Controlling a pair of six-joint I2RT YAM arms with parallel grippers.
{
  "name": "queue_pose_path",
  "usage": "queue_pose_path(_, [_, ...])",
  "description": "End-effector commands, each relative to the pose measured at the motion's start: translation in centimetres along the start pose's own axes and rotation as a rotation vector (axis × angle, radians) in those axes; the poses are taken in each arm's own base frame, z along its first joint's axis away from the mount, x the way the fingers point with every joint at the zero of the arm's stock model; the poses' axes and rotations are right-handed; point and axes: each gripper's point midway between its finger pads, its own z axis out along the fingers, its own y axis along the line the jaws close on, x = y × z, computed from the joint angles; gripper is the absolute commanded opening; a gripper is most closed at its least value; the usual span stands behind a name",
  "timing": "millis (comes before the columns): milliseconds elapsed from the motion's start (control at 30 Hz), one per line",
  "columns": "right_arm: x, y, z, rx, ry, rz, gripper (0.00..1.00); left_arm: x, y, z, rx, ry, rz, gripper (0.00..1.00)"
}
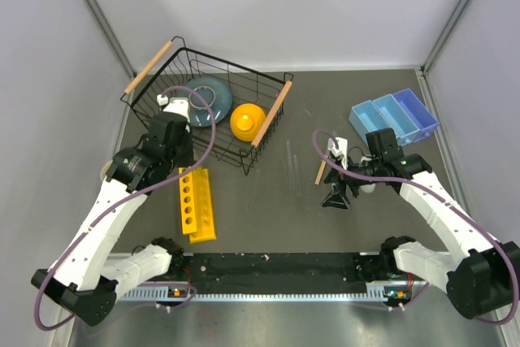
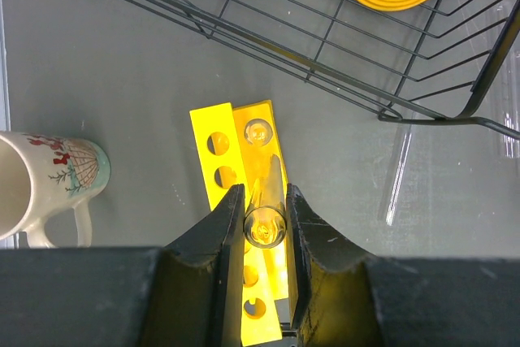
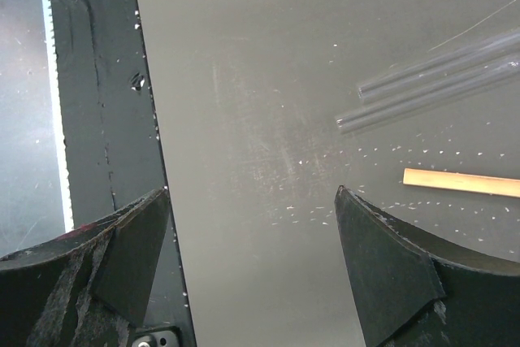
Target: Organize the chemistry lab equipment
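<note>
Grip: left end effector narrowed onto slim clear glass tube. Tube seen nearly end-on, long axis leaning toward 12 o'clock, directly over yellow plastic holed rack. Free holes judged at 11 and 6 o'clock of tube. Left arm nearer rack. Other side: right end effector spread wide, nothing held. Loose clear glass tubes at 2 o'clock, thin pale wooden stick at 3 o'clock on table.
</note>
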Motion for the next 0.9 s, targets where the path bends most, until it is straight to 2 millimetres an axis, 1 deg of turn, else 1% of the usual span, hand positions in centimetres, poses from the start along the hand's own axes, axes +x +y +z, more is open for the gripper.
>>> queue_pose_path(0, [-0.5,-0.1,0.0,-0.015,-0.031,-0.031,0.83,-1.4,-0.6,0.3,0.031,-0.062,-0.008,0.06])
queue_pose_path(133, [-0.5,-0.1,0.0,-0.015,-0.032,-0.032,0.83,-1.1,-0.4,0.9,0.018,-0.049,-0.004,0.06])
queue_pose_path(267, [-0.5,-0.1,0.0,-0.016,-0.032,-0.029,0.83,-0.2,-0.1,1.3,0.004,-0.028,0.000,0.06])
queue_pose_path(367, [-0.5,-0.1,-0.1,-0.014,-0.034,-0.028,0.83,0.0,-0.1,1.3,0.006,-0.023,0.000,0.06])
queue_pose_path(500, [-0.5,-0.1,0.0,-0.016,-0.033,-0.028,0.83,-0.2,0.0,0.7,0.012,-0.033,-0.006,0.06])
queue_pose_path(733, [-0.5,-0.1,0.0,-0.018,-0.034,-0.026,0.84,-1.8,-0.3,-1.0,0.045,-0.063,-0.019,0.06])
queue_pose_path(867, [-0.5,-0.1,0.0,-0.018,-0.034,-0.025,0.84,-1.8,-0.4,-1.3,0.052,-0.058,-0.019,0.06])
